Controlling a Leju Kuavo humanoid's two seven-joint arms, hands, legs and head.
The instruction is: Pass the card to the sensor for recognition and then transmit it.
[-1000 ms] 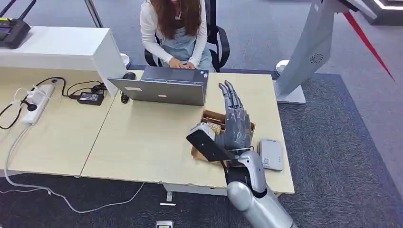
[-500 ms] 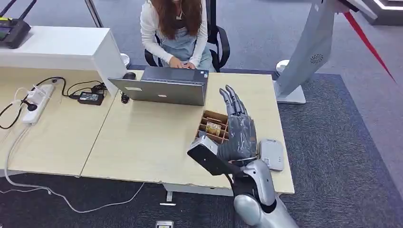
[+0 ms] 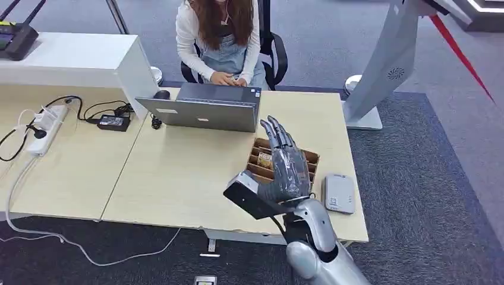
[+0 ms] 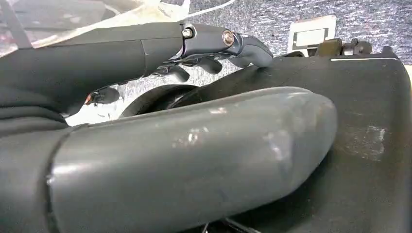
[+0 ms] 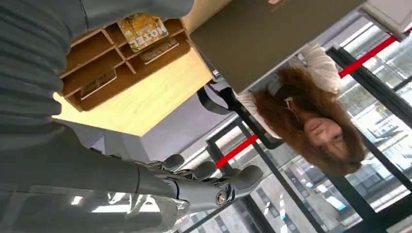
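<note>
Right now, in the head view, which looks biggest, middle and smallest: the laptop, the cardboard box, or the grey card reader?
1. laptop
2. cardboard box, partly hidden by the right hand
3. grey card reader

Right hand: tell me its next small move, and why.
Probably lower the right hand with open fingers into the divided box. It hovers above the box empty, the yellow card sits in a compartment, and the sensor lies beside the box.

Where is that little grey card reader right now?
In the head view the grey card reader lies flat near the table's front right corner, just right of the cardboard card box and the robot's raised right hand.
</note>
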